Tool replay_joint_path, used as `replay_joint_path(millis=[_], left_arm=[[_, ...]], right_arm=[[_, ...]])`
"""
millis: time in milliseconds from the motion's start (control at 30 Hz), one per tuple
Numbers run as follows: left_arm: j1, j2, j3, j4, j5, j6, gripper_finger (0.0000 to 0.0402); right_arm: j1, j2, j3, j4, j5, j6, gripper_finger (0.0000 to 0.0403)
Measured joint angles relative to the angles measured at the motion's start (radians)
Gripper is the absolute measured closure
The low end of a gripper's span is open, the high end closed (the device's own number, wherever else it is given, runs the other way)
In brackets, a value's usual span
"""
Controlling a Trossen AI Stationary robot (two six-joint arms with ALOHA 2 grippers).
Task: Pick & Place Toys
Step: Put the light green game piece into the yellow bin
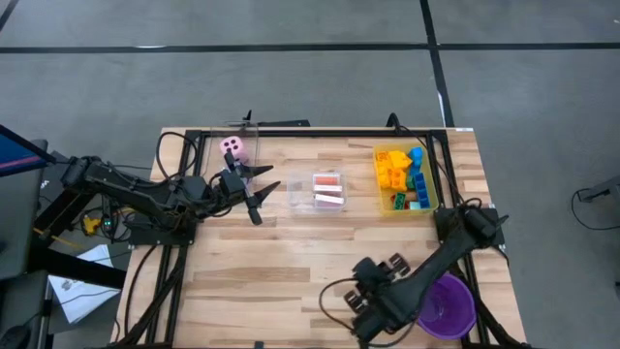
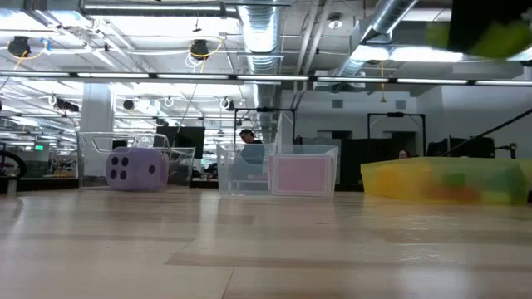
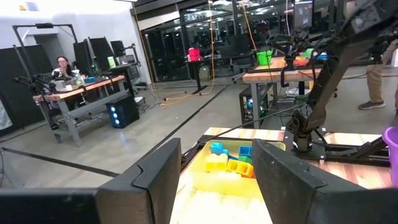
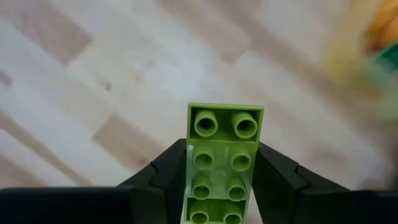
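Pinching a green brick [image 4: 224, 165] squarely between the right gripper [image 4: 222, 168] fingers, keeping it level, heading for the yellow bin [image 1: 380, 184]; left gripper [image 3: 217, 180] fingers spread, empty.

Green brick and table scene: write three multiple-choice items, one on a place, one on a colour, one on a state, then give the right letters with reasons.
1. Where is the yellow bin of bricks?
A. At the table's far right
B. At the near left corner
C. On the floor

2. What colour is the brick between the right gripper's fingers?
A. Red
B. Light green
C. Blue

3. How does the left gripper stand?
A. Shut on a die
B. Shut on a card
C. Fingers apart, nothing between them

Answers:
1 A: the high view shows the bin near the far right edge, beyond the purple cup.
2 B: the right wrist view shows a light green studded brick pinched between the dark fingers.
3 C: the left wrist view shows a clear gap between the fingers, with the bin seen through it.
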Motion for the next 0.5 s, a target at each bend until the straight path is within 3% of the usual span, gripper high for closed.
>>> replay_joint_path(millis=[267, 500], left_arm=[[0.0, 0.0, 0.0, 0.015, 0.0, 0.0, 0.0211], [0.0, 0.021, 0.0, 0.025, 0.0, 0.0, 0.0211]], right_arm=[[-0.02, -0.177, -0.016, -0.066, 0.256, -0.027, 0.0265], [-0.097, -0.306, -0.06, -0.064, 0.338, -0.165, 0.0264]])
